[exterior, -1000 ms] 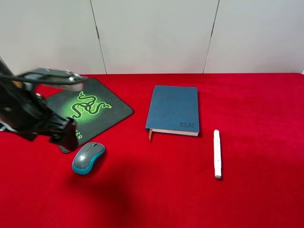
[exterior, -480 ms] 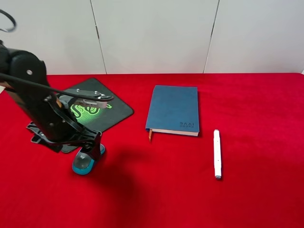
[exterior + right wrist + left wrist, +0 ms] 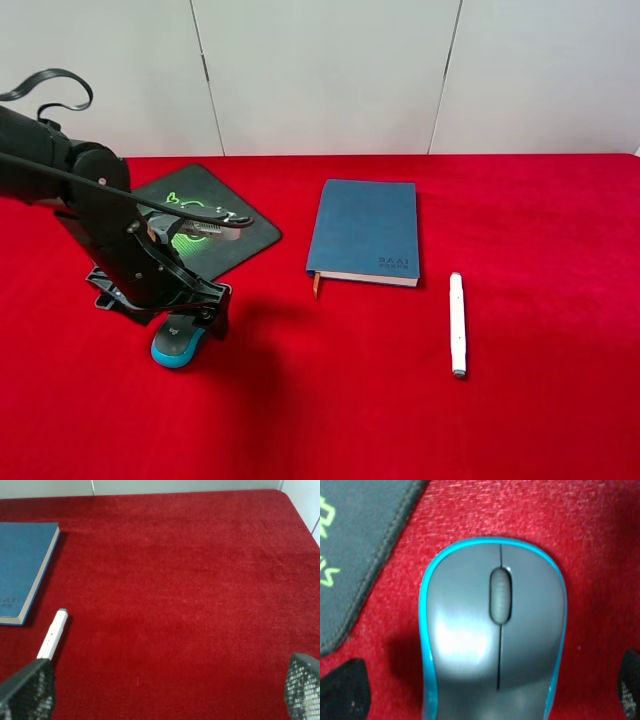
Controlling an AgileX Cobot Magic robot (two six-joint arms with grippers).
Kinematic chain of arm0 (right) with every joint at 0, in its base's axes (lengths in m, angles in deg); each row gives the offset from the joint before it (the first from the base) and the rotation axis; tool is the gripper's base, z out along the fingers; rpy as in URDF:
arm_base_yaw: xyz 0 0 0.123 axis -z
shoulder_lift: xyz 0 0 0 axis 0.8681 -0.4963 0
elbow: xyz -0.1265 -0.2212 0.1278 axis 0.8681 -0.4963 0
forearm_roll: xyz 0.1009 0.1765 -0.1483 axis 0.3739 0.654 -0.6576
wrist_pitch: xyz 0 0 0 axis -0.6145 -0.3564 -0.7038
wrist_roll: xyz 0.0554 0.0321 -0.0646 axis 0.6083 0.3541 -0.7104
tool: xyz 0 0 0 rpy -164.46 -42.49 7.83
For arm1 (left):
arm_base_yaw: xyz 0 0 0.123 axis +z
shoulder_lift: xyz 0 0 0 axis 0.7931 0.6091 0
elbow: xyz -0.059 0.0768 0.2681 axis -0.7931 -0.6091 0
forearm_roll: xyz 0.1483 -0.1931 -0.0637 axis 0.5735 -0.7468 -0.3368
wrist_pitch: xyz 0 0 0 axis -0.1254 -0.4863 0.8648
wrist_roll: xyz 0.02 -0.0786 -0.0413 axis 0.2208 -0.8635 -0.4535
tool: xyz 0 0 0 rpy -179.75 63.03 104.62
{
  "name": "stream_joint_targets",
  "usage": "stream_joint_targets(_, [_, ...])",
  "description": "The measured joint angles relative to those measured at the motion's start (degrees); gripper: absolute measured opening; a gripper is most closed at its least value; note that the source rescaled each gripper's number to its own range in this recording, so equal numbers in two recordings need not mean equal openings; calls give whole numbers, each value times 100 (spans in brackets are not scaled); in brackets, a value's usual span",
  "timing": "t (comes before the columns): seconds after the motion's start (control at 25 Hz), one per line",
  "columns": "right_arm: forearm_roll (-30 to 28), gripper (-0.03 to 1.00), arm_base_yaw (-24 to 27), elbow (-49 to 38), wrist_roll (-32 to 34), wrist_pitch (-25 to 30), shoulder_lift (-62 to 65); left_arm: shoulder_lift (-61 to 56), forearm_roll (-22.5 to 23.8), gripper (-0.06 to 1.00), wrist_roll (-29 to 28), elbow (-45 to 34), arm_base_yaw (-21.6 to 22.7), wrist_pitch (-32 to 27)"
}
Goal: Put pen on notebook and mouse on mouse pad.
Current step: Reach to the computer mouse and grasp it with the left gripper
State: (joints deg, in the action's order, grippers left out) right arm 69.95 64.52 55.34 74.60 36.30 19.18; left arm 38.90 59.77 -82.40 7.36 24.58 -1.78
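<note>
**A:** Why is the left gripper (image 3: pixel 192 322) hanging so low, well out on the left-arm side of the notebook (image 3: pixel 365 230)?

**B:** It is straddling the mouse (image 3: pixel 495 630). Its jaws are standing wide, one fingertip on each flank and neither seeming to touch, so I judge it is lining up a grasp.

**A:** Is the mouse sitting on the mouse pad (image 3: pixel 245 235)?

**B:** No, it is resting on the red cloth (image 3: pixel 330 420). It is lying farther from the notebook than the pad's nearest edge, and nearer the front.

**A:** And the pen (image 3: pixel 457 322)?

**B:** It is lying on the cloth on the notebook's other side, near its front corner but apart from it.

**A:** What is the right gripper (image 3: pixel 165 687) doing?

**B:** It is hovering spread wide and carrying nothing, looking down past the notebook's right-arm edge. It is probably waiting its turn for the pen.
</note>
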Motion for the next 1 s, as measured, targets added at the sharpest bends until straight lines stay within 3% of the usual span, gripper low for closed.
stream_joint_targets(0.32, [0,100,0,0,0,0,0,103,-117,96,178,5,0,102])
stream_joint_targets(0.6, [0,100,0,0,0,0,0,103,-122,76,189,5,0,96])
stream_joint_targets(0.72, [0,100,0,0,0,0,0,103,-122,58,189,5,0,78])
stream_joint_targets(0.88, [0,100,0,0,0,0,0,103,-122,1,189,5,0,60])
stream_joint_targets(1.0, [0,100,0,0,0,0,0,103,-122,0,191,5,0,48])
